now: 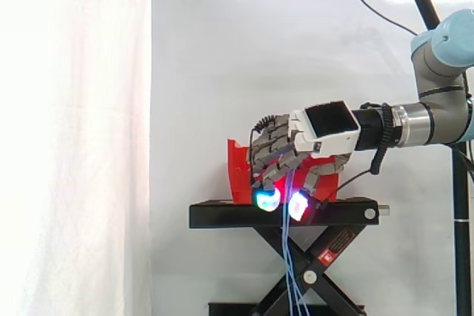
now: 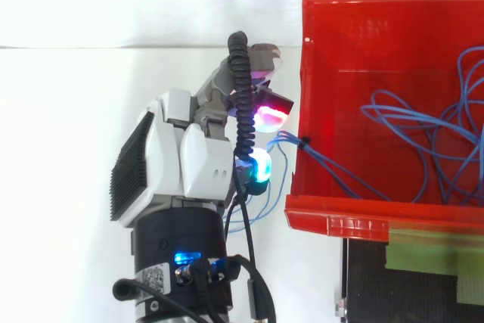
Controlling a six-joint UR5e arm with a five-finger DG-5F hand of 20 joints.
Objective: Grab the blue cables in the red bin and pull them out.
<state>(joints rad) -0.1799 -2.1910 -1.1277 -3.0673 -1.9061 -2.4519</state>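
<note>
We see the hand point(image 2: 189, 160) still open around the blue cables point(image 2: 287, 138) just outside the red bin point(image 2: 355, 213); strands cross its wall, ready for pulling clear.

Grey-and-blue robot arm point(image 1: 444, 109) is seen entering from the right edge, held level. Hand point(image 1: 296, 146) is placed before the open red plastic bin point(image 1: 238, 172), which is set on a black scissor-leg stand point(image 1: 222, 214). Fingers are curled downward; fingertips point(image 1: 266, 199) are lit cyan and white-magenta. Thin blue cables point(image 1: 290, 257) pass between them and are hung down past the stand's top plate. White curtain point(image 1: 74, 138) is seen behind.
</note>
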